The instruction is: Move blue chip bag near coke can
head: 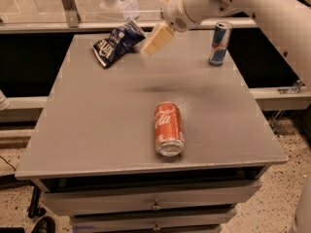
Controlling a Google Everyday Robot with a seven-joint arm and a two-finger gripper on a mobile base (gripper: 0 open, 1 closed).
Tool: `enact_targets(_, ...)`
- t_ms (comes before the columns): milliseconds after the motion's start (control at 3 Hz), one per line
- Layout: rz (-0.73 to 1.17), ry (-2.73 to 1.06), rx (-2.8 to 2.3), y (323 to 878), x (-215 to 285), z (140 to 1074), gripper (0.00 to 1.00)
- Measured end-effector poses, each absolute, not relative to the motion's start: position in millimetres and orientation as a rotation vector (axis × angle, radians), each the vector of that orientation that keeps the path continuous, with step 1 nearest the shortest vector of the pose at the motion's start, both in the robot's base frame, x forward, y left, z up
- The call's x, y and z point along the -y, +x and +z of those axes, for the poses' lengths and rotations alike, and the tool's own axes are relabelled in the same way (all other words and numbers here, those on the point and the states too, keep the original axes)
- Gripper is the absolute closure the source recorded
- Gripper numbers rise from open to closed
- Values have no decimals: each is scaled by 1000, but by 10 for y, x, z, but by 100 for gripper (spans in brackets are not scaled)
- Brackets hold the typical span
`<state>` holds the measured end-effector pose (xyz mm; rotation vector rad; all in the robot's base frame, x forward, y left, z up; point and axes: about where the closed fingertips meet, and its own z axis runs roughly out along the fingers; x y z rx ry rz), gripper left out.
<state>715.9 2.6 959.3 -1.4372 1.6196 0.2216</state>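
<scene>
Jaws aloft — beside blue chip bag [116, 43]

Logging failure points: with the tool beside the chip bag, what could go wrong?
The tool hovers beside the blue chip bag, which lies near the back edge of the table; a clumsy grasp might push it off. The coke can lies on its side, so a bag set against it could roll it.

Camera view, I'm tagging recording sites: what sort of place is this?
Likely a lab or office test area: a grey table over drawers, a speckled hard floor, a glazed partition behind. The robot's pincer hangs over the table's far side, beside the blue chip bag.
</scene>
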Motion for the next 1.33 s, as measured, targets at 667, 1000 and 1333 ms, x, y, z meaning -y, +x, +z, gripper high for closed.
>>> enact_targets(667,213,-1403,-1657,7157,10,9539,0)
enact_targets(1000,221,-1369,-1670,7344,-118,9433,0)
enact_targets(1333,248,-1357,-1671,7582,-315,9266,0)
